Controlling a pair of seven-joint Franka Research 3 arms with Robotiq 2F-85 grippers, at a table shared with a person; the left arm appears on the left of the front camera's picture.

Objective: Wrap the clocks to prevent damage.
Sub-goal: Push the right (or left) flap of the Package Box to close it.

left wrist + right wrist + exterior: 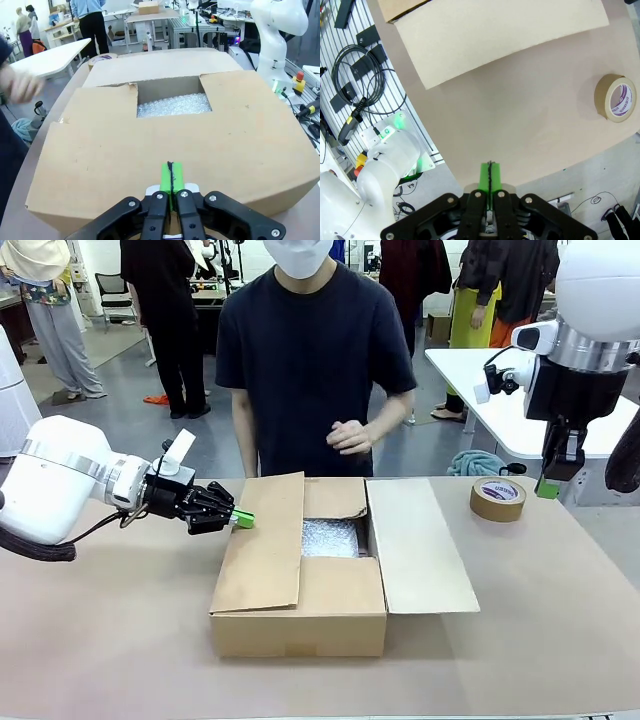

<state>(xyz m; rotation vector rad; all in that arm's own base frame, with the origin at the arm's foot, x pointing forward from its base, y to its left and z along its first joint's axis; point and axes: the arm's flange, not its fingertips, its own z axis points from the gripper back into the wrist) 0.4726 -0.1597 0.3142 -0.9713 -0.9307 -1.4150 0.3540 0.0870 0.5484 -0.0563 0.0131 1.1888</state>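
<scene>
With jaws together and empty, the left gripper [243,520] noses the left flap of the brown cardboard box [298,618], apparently to fold it over the clear bubble wrap [330,537] that hides any clock, while the right gripper [546,487], also closed on nothing, hangs raised near the brown tape roll [497,498].

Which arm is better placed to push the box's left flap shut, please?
Left: the left gripper, shut, sits at the outer edge of the left flap; the right gripper hangs raised by the tape roll, beyond the box.
</scene>
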